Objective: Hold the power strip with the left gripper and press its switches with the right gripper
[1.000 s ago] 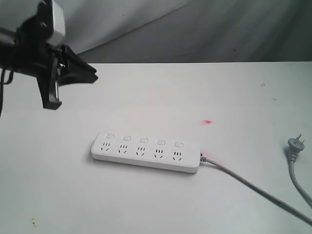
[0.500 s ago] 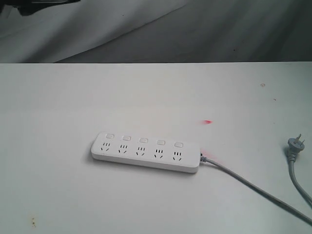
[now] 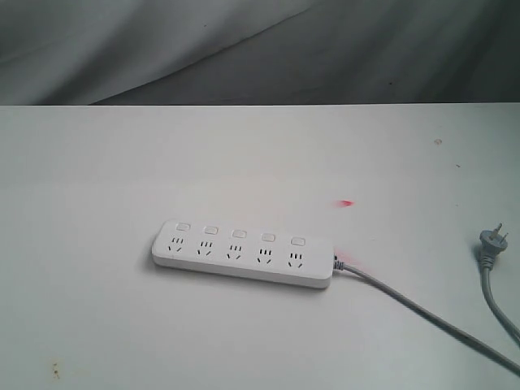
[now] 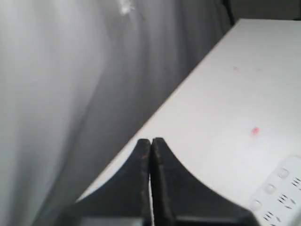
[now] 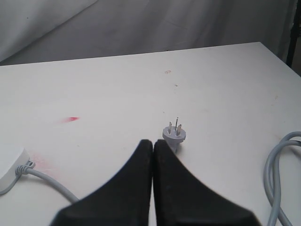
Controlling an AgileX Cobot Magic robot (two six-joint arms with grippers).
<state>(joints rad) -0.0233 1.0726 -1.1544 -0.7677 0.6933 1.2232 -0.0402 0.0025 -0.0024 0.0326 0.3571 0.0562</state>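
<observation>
Exterior camera: the long flat white plastic power strip (image 3: 244, 264) lies untouched mid-way along the white desk (image 3: 97, 179), its five small white rocker switches (image 3: 238, 233) in a row. On my left wrist camera, the black left hand (image 4: 150, 145) is pressed together, clear of the strip. On my right wrist camera, the black right hand (image 5: 153, 145) is likewise together, near the loose grey plug (image 5: 175, 135).

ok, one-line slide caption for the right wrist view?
Right gripper shut and empty over the white table, loose grey plug just past its tips, power strip end at the frame edge.

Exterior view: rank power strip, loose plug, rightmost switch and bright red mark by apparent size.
1. power strip
2. loose plug
3. rightmost switch and bright red mark: about alike, unranked
</observation>
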